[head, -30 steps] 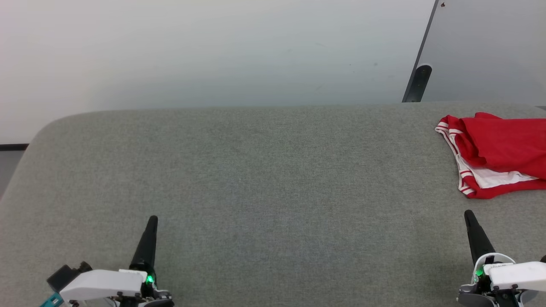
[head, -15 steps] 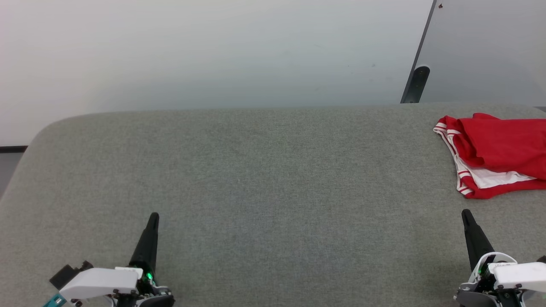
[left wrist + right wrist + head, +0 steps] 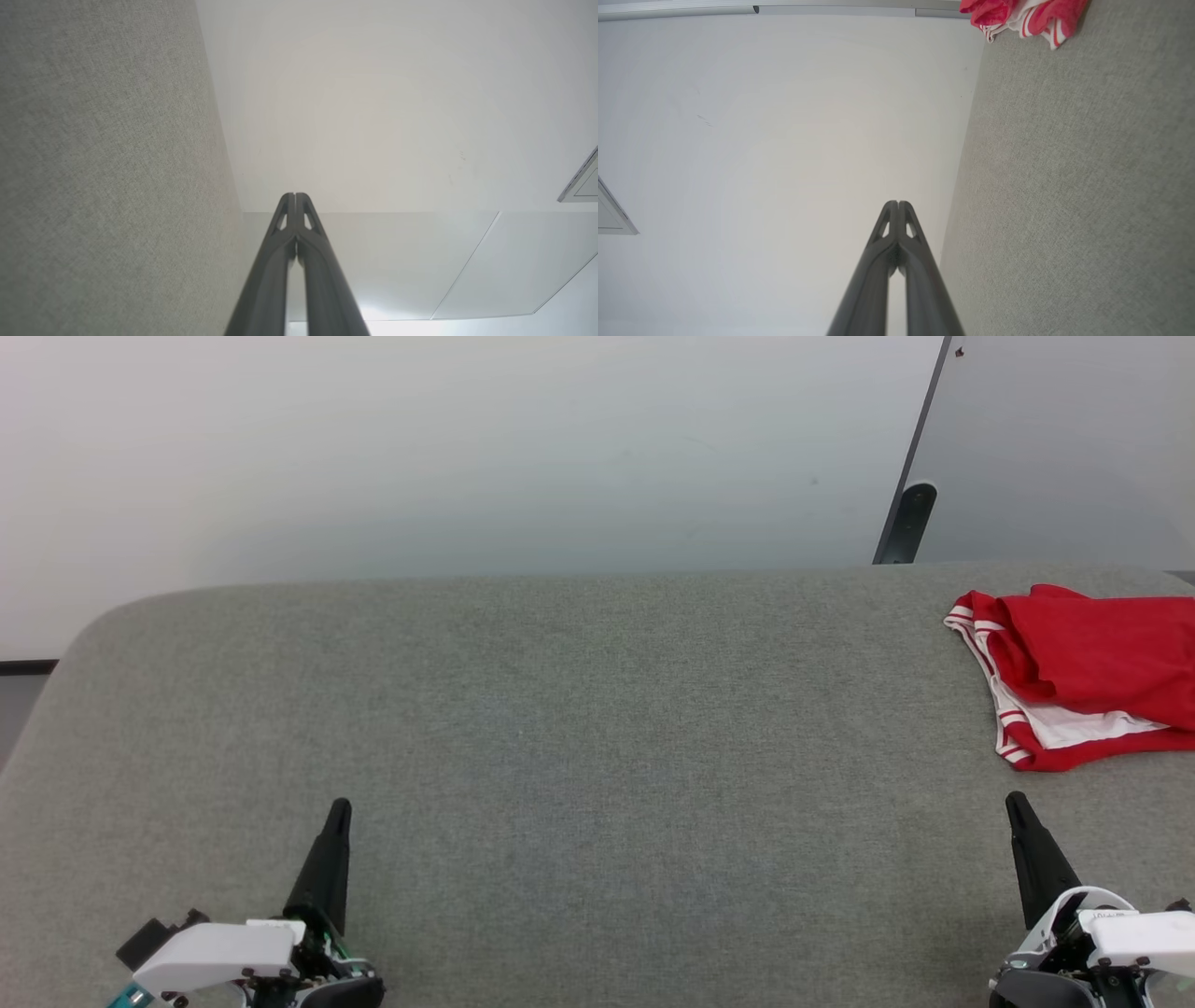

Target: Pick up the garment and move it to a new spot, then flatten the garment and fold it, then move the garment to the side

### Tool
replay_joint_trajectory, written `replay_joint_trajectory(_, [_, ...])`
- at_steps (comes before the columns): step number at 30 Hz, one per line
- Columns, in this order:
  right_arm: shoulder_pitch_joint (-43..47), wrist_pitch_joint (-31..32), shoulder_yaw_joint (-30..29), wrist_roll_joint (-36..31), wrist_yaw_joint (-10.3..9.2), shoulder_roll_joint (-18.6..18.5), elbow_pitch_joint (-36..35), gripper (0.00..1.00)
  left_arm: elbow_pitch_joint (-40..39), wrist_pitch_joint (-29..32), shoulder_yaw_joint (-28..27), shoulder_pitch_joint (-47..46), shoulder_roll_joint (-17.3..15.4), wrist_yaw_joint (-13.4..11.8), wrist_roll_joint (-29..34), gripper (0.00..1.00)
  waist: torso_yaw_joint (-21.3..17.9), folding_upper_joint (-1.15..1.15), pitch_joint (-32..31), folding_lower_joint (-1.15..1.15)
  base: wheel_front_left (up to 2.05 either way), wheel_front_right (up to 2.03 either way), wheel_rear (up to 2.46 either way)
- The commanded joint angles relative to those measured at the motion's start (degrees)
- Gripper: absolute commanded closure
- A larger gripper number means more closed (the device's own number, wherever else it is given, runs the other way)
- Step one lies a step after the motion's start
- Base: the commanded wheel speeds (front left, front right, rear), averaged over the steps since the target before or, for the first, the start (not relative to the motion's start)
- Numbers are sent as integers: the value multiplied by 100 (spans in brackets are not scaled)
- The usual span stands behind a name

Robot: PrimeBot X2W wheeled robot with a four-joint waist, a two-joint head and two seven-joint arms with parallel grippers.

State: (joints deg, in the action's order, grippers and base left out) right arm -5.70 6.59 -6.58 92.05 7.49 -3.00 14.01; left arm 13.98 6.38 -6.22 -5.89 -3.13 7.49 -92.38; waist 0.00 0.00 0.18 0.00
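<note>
garment bunched at the far right of the table; only the view has drifted (cloth unmoved). left gripper and right gripper near, closed, empty: no handling under way.

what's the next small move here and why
Probably open the right claw and reach it forward toward the garment: it lies bunched at the far right of the grey table, ahead of that claw, which is shut and holds nothing. The left claw, also shut, sits much farther from it.
</note>
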Motion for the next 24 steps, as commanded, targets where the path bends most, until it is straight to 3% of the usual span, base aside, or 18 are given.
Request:
replay_joint_trajectory(1, [-93,15,2,48,0,28,8,100,13,14,-23,-57,18,0,-31,100,0,0,0,0,0,0,0])
replay_joint_trajectory(24, [-58,14,4,47,1,27,6,100,13,15,-30,-57,22,0,-14,100,0,0,0,0,0,0,0])
